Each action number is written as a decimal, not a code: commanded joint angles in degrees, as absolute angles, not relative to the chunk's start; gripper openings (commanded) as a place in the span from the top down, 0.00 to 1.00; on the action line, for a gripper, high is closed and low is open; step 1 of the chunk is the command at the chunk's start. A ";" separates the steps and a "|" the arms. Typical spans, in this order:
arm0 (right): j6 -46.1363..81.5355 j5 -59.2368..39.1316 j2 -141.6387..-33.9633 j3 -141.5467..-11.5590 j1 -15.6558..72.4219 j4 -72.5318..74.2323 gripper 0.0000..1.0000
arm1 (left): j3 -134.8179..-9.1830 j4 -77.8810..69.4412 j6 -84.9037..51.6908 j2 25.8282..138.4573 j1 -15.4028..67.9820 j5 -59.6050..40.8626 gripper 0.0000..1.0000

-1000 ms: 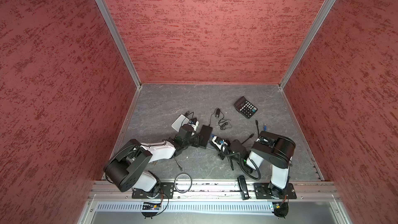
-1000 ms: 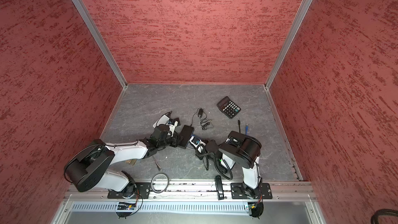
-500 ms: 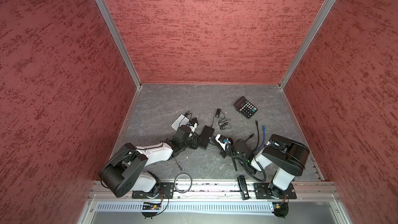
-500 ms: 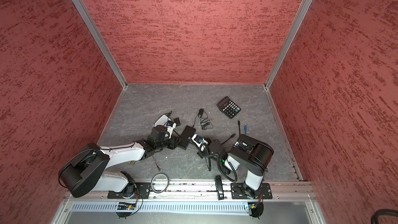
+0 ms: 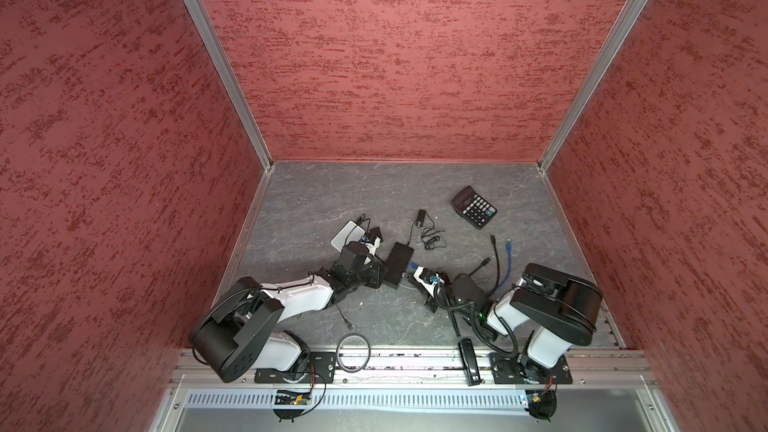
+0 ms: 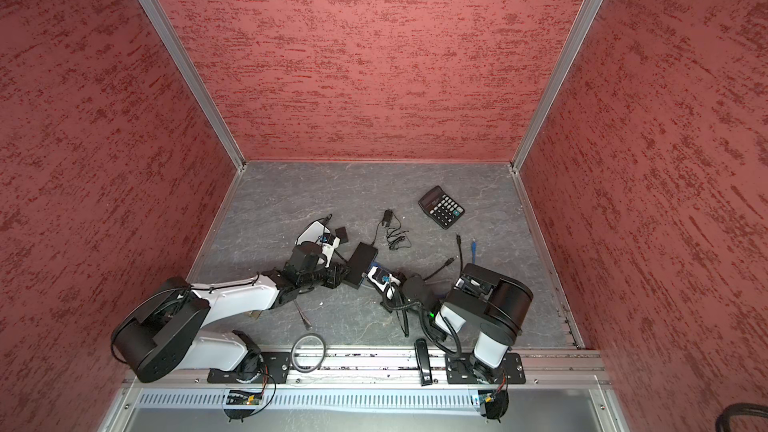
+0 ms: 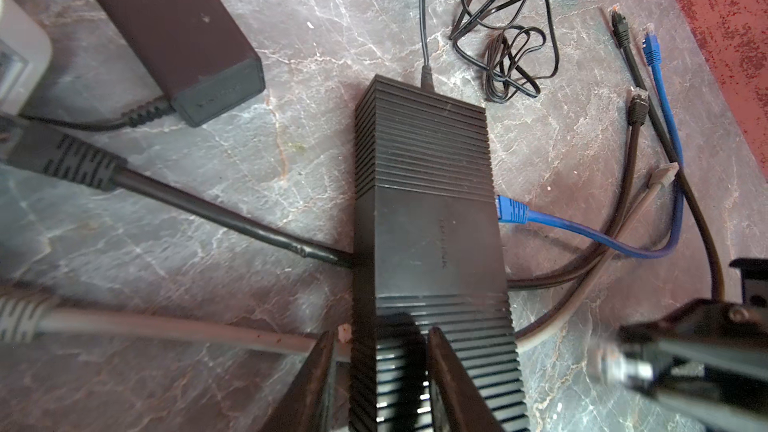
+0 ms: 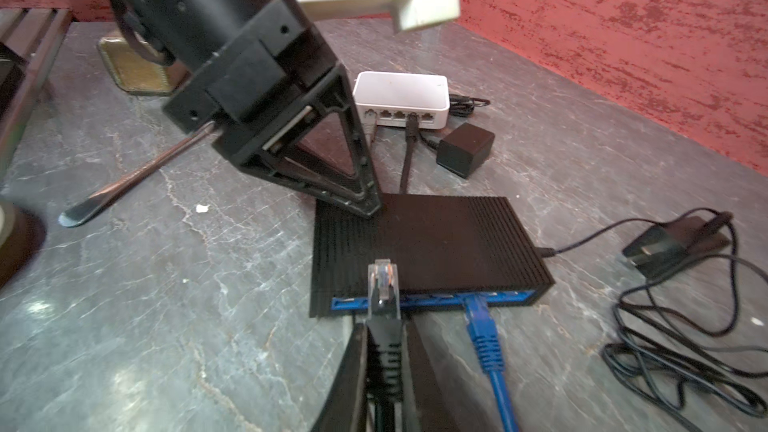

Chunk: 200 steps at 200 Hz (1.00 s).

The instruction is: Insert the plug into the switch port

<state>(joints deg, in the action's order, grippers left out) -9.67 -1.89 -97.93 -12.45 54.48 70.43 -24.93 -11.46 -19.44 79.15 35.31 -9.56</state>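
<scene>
– Plug (image 8: 383, 284): where is it at this inspection?

– It is pinched by its black boot in my right hand (image 8: 384, 328), whose fingers are pressed together on it. The clear tip stands just in front of the black switch (image 8: 424, 238). It is raised above the blue port row (image 8: 419, 300), and in the right wrist view it overlaps the switch's top edge. It is not inserted.

– And the left hand?

– My left hand (image 7: 380, 332) is partly spread and straddles one side edge of the switch near its end. One finger (image 7: 449, 367) lies over the ribbed top and the other sits down beside the side wall. I judge it is bracing the switch against the bench (image 8: 166, 284). I cannot tell how firmly it presses.

– Ports?

– A blue cable (image 8: 482, 326) is already seated in one port, beside my plug but not touching it. The port openings are too dark for me to tell which ones are free.

– Which step is in hand?

– Final alignment before insertion, in my judgement. The next move calls for lowering the tip to the level of the row. The plug must then be squared to an open port and pushed straight in until it latches. The left hand should keep the switch from sliding back meanwhile. The risks are that the tip rides over the top edge or catches the port lip.
</scene>
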 commanded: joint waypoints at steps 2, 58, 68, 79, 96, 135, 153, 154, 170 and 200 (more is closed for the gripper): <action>-9.18 -1.84 -99.41 -11.96 55.88 72.50 1.00 | -23.82 -11.85 -19.01 77.91 35.37 -10.95 0.62; -6.78 2.81 -104.59 -8.63 56.07 80.77 1.00 | -25.16 -10.28 -18.63 75.98 34.81 -10.81 0.60; -6.68 2.81 -105.34 -8.50 56.07 81.67 1.00 | -25.78 -9.60 -18.18 75.18 34.59 -10.46 0.60; -6.45 2.72 -106.25 -8.59 56.07 82.34 1.00 | -26.46 -9.41 -17.72 74.39 34.21 -10.51 0.60; -6.15 2.90 -107.65 -8.87 56.07 83.72 1.00 | -27.95 -9.15 -16.93 74.44 33.65 -11.08 0.59; -5.30 3.52 -110.03 -10.12 56.08 86.10 1.00 | -30.55 -12.95 -16.96 79.67 33.94 -14.52 0.59; -5.18 3.65 -110.65 -10.76 55.94 86.58 1.00 | -31.71 -14.05 -17.05 82.82 35.12 -14.86 0.60; -5.23 3.67 -110.69 -10.78 55.92 86.58 1.00 | -31.81 -14.14 -17.05 82.98 35.18 -14.86 0.60; -5.28 3.65 -110.97 -11.56 55.90 85.66 1.00 | -32.49 -14.68 -17.31 85.31 36.21 -15.01 0.60; -5.29 3.42 -111.73 -12.47 55.54 85.28 1.00 | -31.74 -16.54 -18.66 87.56 36.82 -14.75 0.60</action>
<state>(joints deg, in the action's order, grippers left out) -6.44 1.89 -110.63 -11.55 55.77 83.15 -31.81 -14.33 -18.06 86.11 36.38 -14.11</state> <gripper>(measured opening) 0.134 0.400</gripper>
